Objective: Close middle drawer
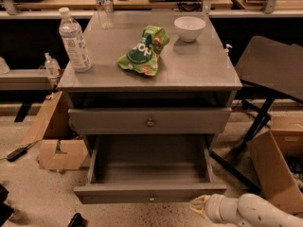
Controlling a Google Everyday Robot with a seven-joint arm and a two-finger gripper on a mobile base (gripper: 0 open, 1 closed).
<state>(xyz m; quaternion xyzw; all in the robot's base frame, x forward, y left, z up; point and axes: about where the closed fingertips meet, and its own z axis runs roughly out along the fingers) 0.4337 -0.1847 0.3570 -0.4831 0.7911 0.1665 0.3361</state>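
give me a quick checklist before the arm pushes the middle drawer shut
1. Middle drawer pulled out, ready to push: ok.
2. Its inside bare, nothing to jam: ok.
3. Gripper centred on the front: not ok, it sits low by the right corner.
4. Gripper touching the front: cannot tell.
5. Bottle, green bag and bowl on the cabinet top, clear of the drawer: ok.

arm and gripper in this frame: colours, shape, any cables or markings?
The arm is glossy white, made of rounded tube-like segments with a darker seam between them. The gripper, low in the frame by the front right corner of the middle drawer, is a cream-yellow tip. No cables or markings show on the part in view.
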